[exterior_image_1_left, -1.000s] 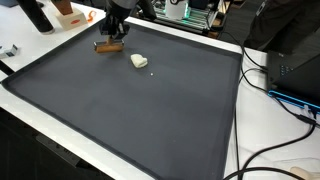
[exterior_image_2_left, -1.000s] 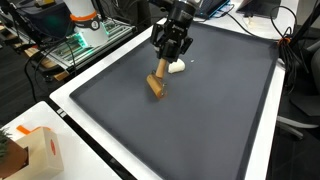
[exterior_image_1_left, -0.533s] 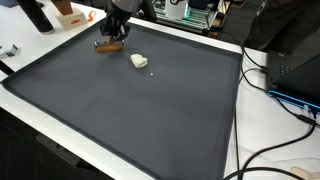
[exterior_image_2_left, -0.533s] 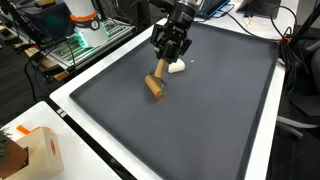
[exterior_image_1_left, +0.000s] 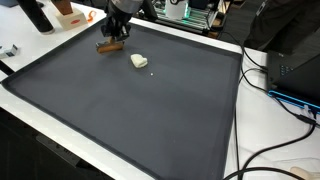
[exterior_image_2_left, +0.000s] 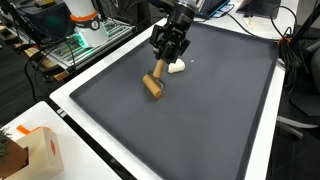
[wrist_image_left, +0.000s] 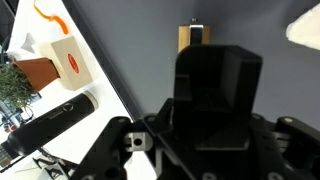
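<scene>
My gripper (exterior_image_2_left: 167, 52) is at the far part of the dark mat (exterior_image_2_left: 200, 110) and appears shut on the upper end of a brown wooden piece (exterior_image_2_left: 154, 83). The piece hangs tilted, with its lower end at the mat. In an exterior view the same piece (exterior_image_1_left: 110, 43) shows just under the gripper (exterior_image_1_left: 116, 28). In the wrist view its tip (wrist_image_left: 192, 38) shows beyond the black gripper body, which hides the fingertips. A small cream lump (exterior_image_2_left: 177, 67) lies on the mat right beside the gripper, and it also shows in an exterior view (exterior_image_1_left: 139, 61) and in the wrist view (wrist_image_left: 305, 28).
The mat lies on a white table (exterior_image_1_left: 262, 125). An orange and white box (exterior_image_2_left: 40, 150), a black cylinder (wrist_image_left: 50, 125) and a plant (wrist_image_left: 15, 85) stand off the mat's edge. Cables (exterior_image_1_left: 285, 95) and equipment lie along one side.
The wooden piece is still tilted under the gripper. The cream lump has not moved.
</scene>
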